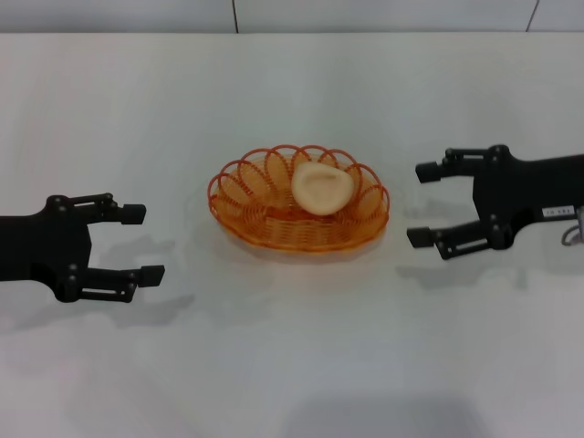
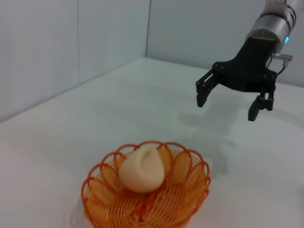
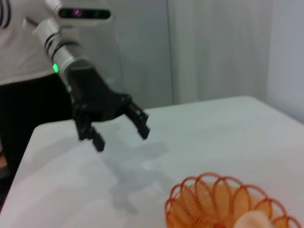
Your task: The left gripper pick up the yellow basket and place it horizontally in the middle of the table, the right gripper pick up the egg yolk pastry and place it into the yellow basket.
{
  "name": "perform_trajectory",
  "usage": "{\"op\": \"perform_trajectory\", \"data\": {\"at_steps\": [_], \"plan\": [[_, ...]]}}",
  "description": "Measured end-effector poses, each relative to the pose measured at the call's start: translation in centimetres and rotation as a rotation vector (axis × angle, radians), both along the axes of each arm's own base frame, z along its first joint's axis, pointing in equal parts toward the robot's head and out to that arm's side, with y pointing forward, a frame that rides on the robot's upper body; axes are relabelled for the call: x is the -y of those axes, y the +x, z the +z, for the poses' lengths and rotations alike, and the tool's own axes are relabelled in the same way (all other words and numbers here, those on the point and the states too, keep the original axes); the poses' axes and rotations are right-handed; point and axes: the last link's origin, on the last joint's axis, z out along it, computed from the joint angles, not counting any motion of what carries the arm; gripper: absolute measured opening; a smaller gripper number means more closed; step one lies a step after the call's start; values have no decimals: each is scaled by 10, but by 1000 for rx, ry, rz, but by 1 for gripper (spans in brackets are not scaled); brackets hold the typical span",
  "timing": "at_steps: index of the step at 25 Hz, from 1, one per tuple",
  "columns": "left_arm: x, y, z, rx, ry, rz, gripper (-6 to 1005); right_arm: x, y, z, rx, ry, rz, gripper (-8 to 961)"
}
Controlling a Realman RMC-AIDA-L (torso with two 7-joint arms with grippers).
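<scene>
Both hands, left [image 1: 141, 243] & right [image 1: 426, 204], open, flanking yellow basket [image 1: 274, 228] w/ egg yolk pastry [image 1: 321, 188] inside.

Beyond the left gripper's [image 1: 141, 243] fingers, its arm runs off the head view's edge; likewise the arm behind the right gripper [image 1: 424, 204]. In the right wrist view the basket [image 3: 209, 199] and pastry [image 3: 251, 221] are cut by the frame edge. The label [image 1: 556, 211] is too small to read.

The yellow basket [image 1: 299, 203] sits near the middle of the tabletop [image 1: 292, 365], and the egg yolk pastry [image 1: 322, 188] lies in it, seemingly leaning toward its far right side. The left gripper [image 1: 141, 243] is to the basket's left and the right gripper [image 1: 422, 204] to its right, both apart from it.
</scene>
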Motion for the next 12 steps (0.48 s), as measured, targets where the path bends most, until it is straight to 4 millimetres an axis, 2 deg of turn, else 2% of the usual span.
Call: {"op": "perform_trajectory", "data": {"at_steps": [12], "plan": [[-9, 11, -2, -25, -58, -31, 860, 11, 12, -4, 26, -81, 2, 885]]}}
